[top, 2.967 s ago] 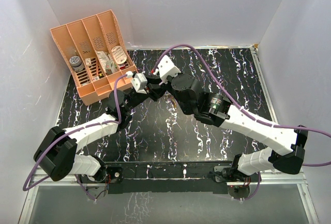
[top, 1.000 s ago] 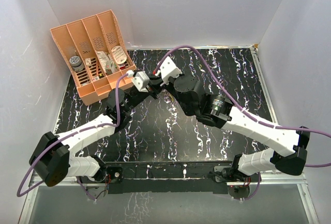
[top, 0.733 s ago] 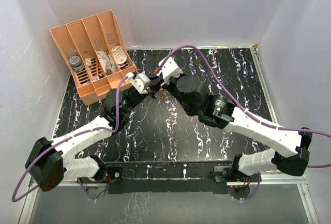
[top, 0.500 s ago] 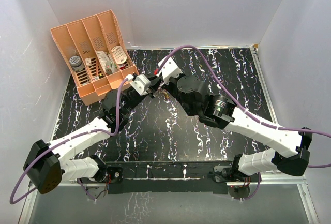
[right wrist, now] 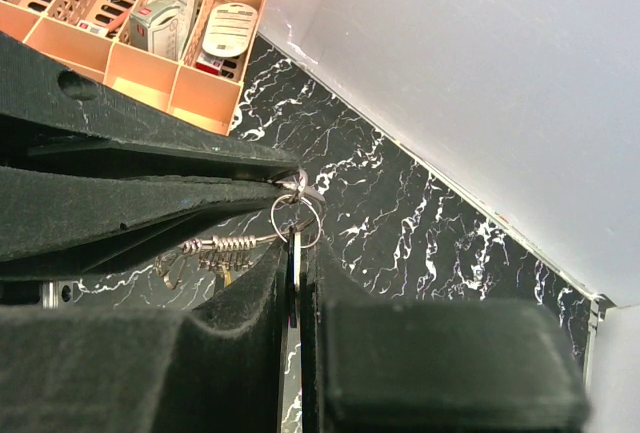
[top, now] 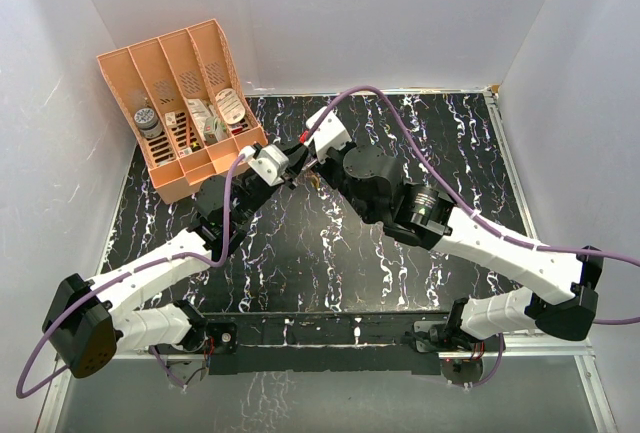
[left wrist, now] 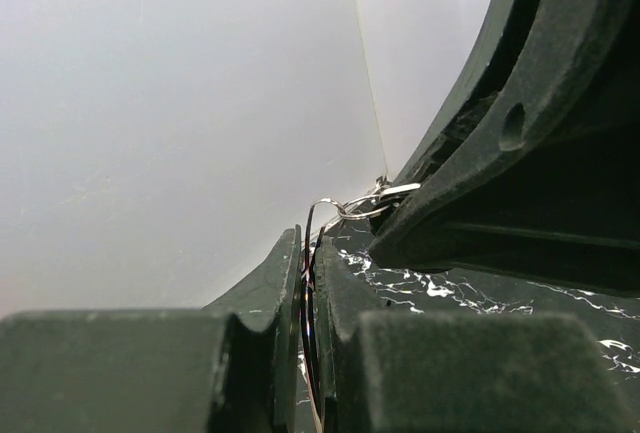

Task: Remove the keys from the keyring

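Above a black marbled surface (right wrist: 400, 233), the left tool (left wrist: 308, 253) is pinching the silvery keyring (right wrist: 297, 218). The right tool (right wrist: 297, 253) is clamping narrowly on a thin piece hanging from it, probably a key (right wrist: 292, 293). Freeing it is likely calling for careful sliding along the wire.

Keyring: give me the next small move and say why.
Probably turn the right gripper slightly, working its key along the keyring wire. The left gripper pinches the ring's top, and the right is shut on the key, which looks threaded on it.
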